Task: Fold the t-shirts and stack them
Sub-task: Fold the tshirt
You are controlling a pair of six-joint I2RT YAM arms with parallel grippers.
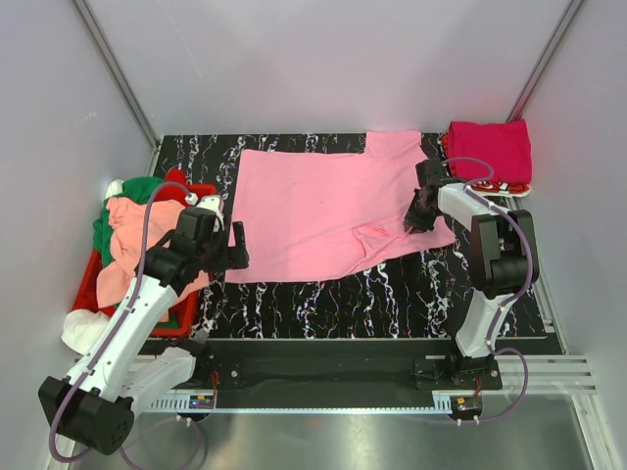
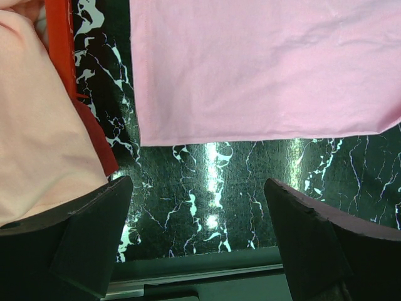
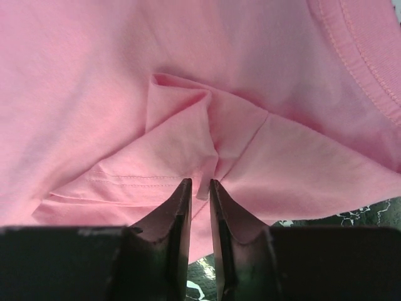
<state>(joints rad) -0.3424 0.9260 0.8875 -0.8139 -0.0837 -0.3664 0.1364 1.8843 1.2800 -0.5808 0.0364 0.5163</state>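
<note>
My right gripper (image 3: 199, 183) is just over a fold at the right end of the pink t-shirt (image 1: 323, 211), which lies lengthwise across the desk (image 1: 392, 294); my left gripper (image 2: 197, 185) hangs open-jawed beside its near-left corner.

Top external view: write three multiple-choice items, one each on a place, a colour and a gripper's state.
1. The folded magenta t-shirt lies at the table's: A near left corner; B far right corner; C middle.
2. The spread t-shirt is: A white; B green; C pink.
3. The left gripper is: A open and empty; B shut on cloth; C shut on nothing.
Key: 1 B, it shows top right in the overhead view; 2 C, plain pink cloth; 3 A, its fingers stand wide apart over bare table.
</note>
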